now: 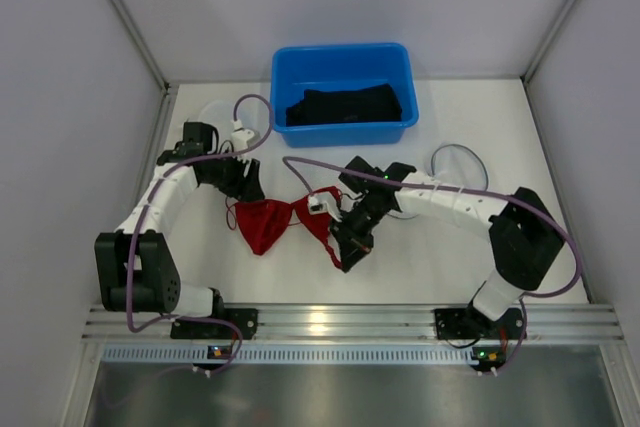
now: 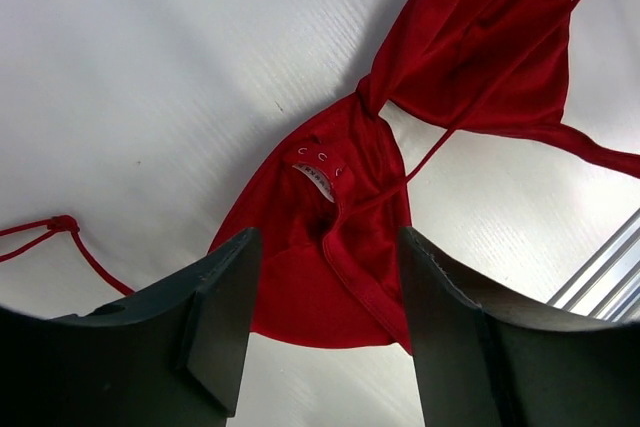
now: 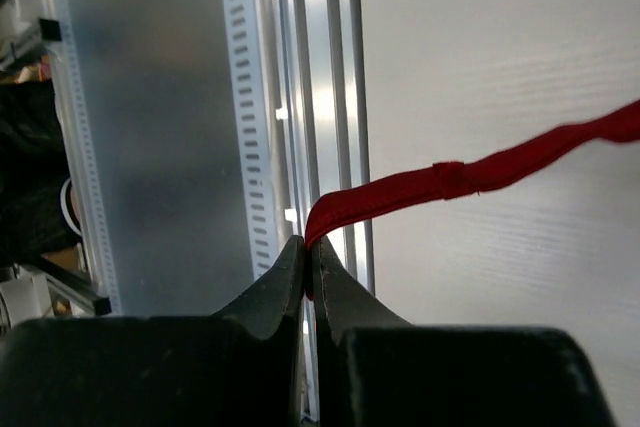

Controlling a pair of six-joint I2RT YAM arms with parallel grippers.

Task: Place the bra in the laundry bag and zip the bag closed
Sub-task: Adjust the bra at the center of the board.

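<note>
The red bra [image 1: 265, 225] lies spread on the white table between the two arms. My left gripper [image 1: 243, 187] hovers over the bra's left cup [image 2: 300, 277] with its jaws apart, gripping nothing. My right gripper [image 1: 350, 247] is shut on the bra's red strap [image 3: 450, 182], which rises from the pinched tips [image 3: 312, 247] and runs off to the right. A dark crumpled fabric lies inside the blue bin at the back, and the laundry bag, pale, round and of mesh, lies on the table at the right. Its zip cannot be made out.
The blue bin [image 1: 290, 62] stands at the back centre of the table. An aluminium rail [image 1: 340, 322] runs along the near edge, close behind my right gripper. Purple cables loop over both arms. White walls close in left and right.
</note>
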